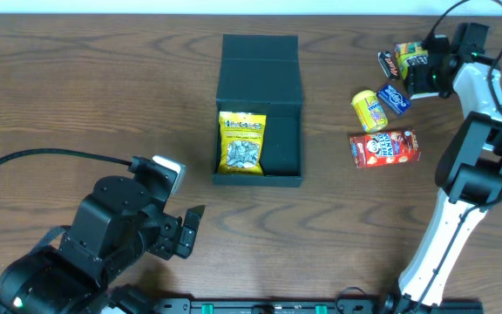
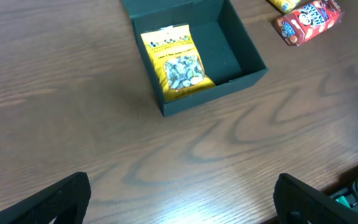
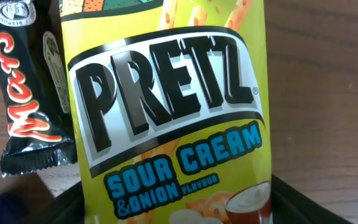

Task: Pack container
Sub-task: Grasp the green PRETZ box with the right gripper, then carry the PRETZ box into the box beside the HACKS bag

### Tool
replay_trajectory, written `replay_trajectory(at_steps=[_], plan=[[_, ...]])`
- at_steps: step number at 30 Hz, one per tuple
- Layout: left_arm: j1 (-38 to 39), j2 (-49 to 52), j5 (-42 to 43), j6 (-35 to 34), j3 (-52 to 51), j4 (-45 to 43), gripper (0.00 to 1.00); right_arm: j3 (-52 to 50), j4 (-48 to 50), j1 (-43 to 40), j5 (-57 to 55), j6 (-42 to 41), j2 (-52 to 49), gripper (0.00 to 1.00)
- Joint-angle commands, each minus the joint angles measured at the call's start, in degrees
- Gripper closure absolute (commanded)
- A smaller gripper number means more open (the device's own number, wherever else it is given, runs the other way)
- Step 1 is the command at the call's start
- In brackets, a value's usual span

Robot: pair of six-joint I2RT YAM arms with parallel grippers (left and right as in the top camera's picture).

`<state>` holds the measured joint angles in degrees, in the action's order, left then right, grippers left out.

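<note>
Container (image 1: 260, 65) at centre of overhead view, lid flap lying back toward top edge, mouth open. Yellow snack bag (image 1: 241, 142) lies in its left half, with room free at its right. Open wood around box, widest at left.

Left gripper (image 1: 188, 231) at lower left, well apart from box, fingers spread wide, holding nothing.

Right gripper (image 1: 412, 68) at upper right, fingers flanking Pretz packet (image 3: 166, 112); cannot tell whether they pinch it. Packet overfills wrist view, top and bottom cut off. Mars bar (image 3: 30, 93) just beside packet's left.

Small yellow can (image 1: 369, 111), small blue packet (image 1: 393, 98) and red carton (image 1: 384, 148) lie between there and box.
</note>
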<state>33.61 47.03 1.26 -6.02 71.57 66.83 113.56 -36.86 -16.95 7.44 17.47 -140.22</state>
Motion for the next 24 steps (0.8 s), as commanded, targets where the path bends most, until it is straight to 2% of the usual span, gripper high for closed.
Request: replay_trajectory(at_steps=[1, 6, 18, 24], plan=[[0.13, -0.15, -0.37, -0.42, 0.70, 0.09, 0.05, 0.57, -0.46, 0.44, -0.28, -3.98, -0.90, 0.32], [0.13, -0.15, -0.37, -0.42, 0.70, 0.07, 0.05, 3.48, -5.18, 0.44, 3.32, -5.25, -0.66, 0.37], [0.13, -0.15, -0.37, -0.42, 0.70, 0.09, 0.05, 21.84, -21.62, 0.81, 20.33, -7.39, 0.98, 0.39], [0.13, -0.15, -0.37, -0.42, 0.70, 0.09, 0.05, 27.80, -30.40, 4.50, 27.36, -7.41, 1.16, 0.40]])
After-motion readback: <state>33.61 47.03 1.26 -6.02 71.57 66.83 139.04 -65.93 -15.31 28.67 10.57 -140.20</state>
